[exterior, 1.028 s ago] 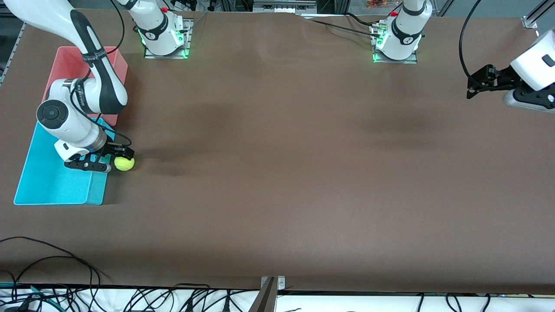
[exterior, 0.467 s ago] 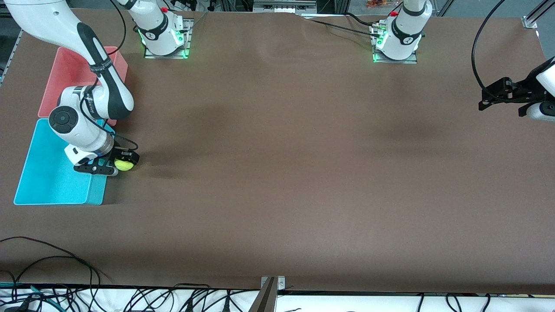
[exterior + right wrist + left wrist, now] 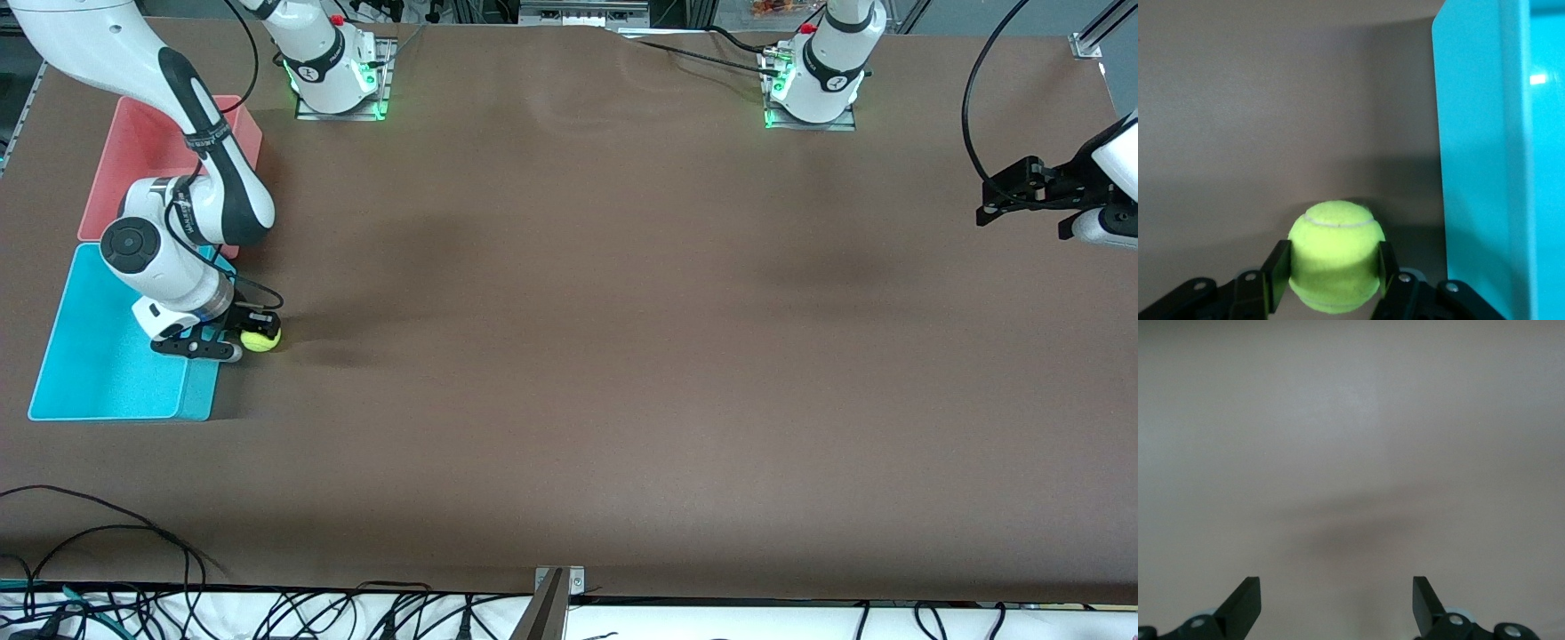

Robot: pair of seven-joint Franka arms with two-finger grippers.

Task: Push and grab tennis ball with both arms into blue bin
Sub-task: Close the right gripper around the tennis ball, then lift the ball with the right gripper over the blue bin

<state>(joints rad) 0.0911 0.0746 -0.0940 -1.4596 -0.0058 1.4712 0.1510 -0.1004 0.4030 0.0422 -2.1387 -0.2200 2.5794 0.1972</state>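
Brown table (image 3: 622, 356), tennis ball (image 3: 1335, 257) beside blue bin (image 3: 1475, 167)

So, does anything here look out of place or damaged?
Nothing stands out. The right gripper is shut on the tennis ball on the table, beside the blue bin. The left gripper waits open at its table end.

Front camera high, faces robots; right wrist close above table (image 3: 1271, 100), shared.
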